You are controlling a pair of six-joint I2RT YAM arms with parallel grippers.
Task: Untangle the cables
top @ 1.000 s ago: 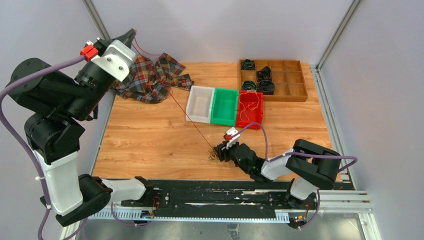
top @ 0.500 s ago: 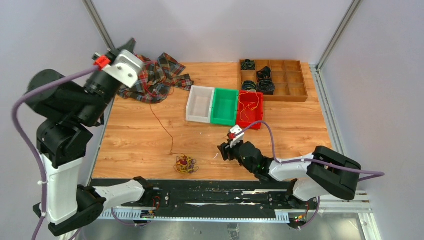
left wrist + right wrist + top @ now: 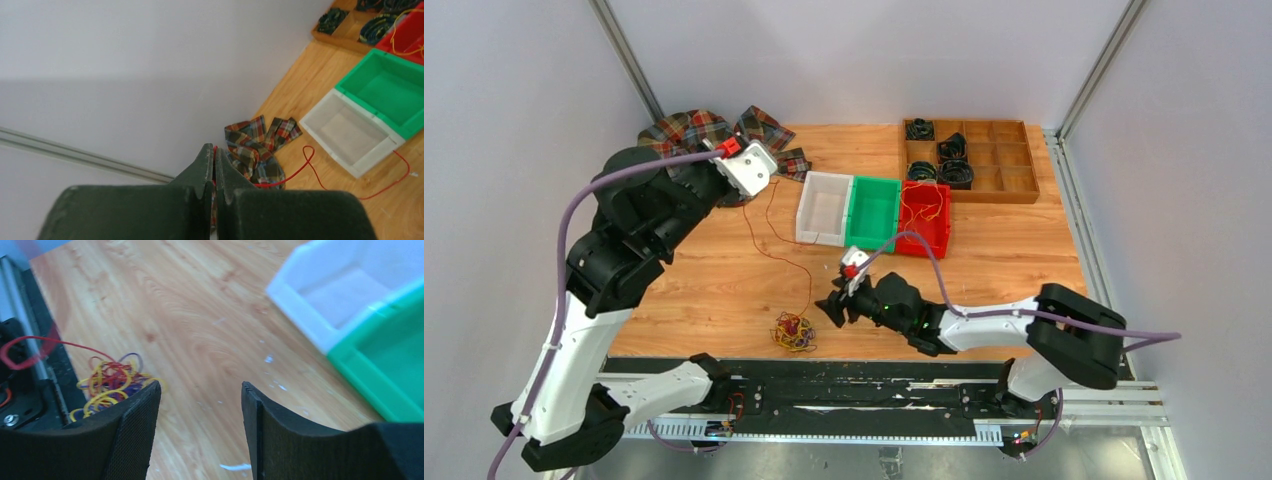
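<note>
A small tangle of cables [image 3: 794,332] in yellow, red and purple lies near the table's front edge. One thin red cable [image 3: 776,252] runs slack from it across the wood up to my left gripper [image 3: 761,180]. In the left wrist view that gripper [image 3: 215,152] is shut on the red cable [image 3: 300,167]. My right gripper [image 3: 835,308] hovers low just right of the tangle, open and holding nothing. The right wrist view shows bare wood between the right gripper's [image 3: 197,392] fingers, with the tangle [image 3: 107,382] beyond the left finger.
A white bin [image 3: 824,210], a green bin [image 3: 872,215] and a red bin [image 3: 906,240] holding a yellow wire stand in a row mid-table. Behind them is a wooden tray [image 3: 969,198] with black coiled cords. A plaid cloth [image 3: 686,130] lies at the back left.
The right gripper let go of the tangle, opened wider and moved left. The tangle slid left toward the front edge. The left arm came down from high at back left, and the taut red cable went slack.
</note>
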